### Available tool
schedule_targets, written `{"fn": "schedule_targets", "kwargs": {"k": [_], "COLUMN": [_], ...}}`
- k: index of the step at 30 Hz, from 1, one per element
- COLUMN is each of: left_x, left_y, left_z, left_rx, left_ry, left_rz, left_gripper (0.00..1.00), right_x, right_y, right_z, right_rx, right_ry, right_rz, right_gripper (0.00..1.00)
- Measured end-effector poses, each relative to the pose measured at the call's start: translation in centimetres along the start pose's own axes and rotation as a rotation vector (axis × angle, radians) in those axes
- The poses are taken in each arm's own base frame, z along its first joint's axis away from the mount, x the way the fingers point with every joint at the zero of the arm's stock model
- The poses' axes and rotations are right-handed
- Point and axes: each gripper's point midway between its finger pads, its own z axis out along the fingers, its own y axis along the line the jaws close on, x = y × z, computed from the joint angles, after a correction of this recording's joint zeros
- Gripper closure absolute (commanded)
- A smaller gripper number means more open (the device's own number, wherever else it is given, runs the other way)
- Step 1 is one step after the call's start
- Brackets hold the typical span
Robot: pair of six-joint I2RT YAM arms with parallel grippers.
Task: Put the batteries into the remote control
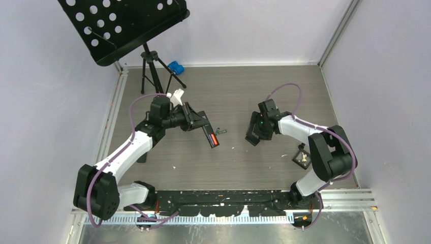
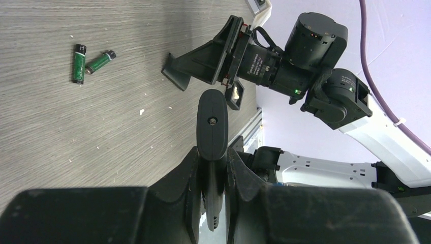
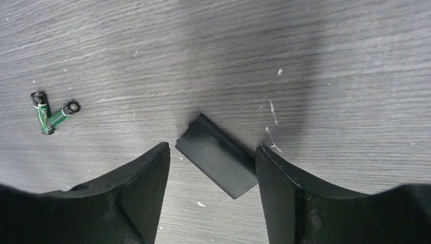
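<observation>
holding remote point(image 2: 212, 122) lengthwise in left fingers point(image 2: 184, 180) | green batteries point(image 2: 79, 63) form v

- My left fingers point(image 2: 185, 188) hid part of the remote.
- My right finger point(image 3: 289, 193) hid one corner of the cover point(image 3: 216, 155).
- From above, the batteries point(image 1: 220, 131) looked too small to count.
</observation>
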Motion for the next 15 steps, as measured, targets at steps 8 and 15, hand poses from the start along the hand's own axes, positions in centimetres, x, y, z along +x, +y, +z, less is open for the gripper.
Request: {"fn": "schedule_targets", "kwargs": {"k": [8,15], "left_x": [0.0,0.1], "left_y": [0.1,0.1], "left_z": [0.0,0.0], "left_rx": [0.000,-0.001], "left_ry": [0.000,0.000], "left_rz": [-0.001,-0.002], "left_gripper": [1.00,1.00], "right_x": [2.0,4.2], "right_y": [1.5,2.1], "right_z": [-0.2,-0.2], "right_rx": [-0.013,0.114], "right_ry": [0.008,0.015], "right_rz": [-0.078,-0.252], "right_gripper": [0.32,0.33]}}
